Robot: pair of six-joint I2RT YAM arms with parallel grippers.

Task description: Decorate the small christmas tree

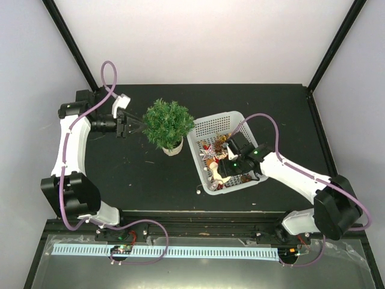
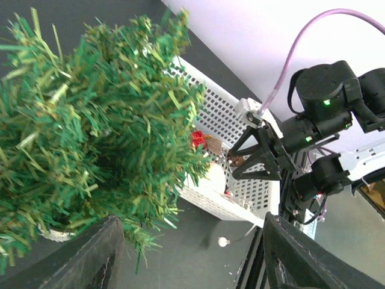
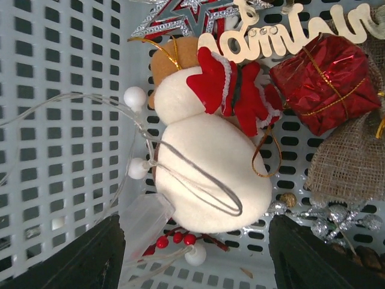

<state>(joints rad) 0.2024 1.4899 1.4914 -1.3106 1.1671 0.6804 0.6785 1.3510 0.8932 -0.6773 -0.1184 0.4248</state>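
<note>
The small christmas tree (image 1: 169, 122) stands in its white pot (image 1: 173, 148) left of the white basket (image 1: 216, 123). My left gripper (image 1: 133, 125) is level with the tree's left side, open, with nothing between its fingers. In the left wrist view the green sprigs (image 2: 90, 120) fill the left half and brush the left finger (image 2: 90, 256). My right gripper (image 1: 218, 170) is down inside the basket, open. In the right wrist view its fingers (image 3: 328, 259) straddle a white plush snowman (image 3: 207, 174) with a red scarf, without touching it.
The basket also holds a silver and red star (image 3: 180, 18), wooden lettering (image 3: 289, 30), a red gift box (image 3: 322, 84), a burlap sack (image 3: 355, 162), red berries (image 3: 174, 239) and a light string with white beads (image 3: 135, 98). One bead (image 1: 197, 191) hangs out onto the black table.
</note>
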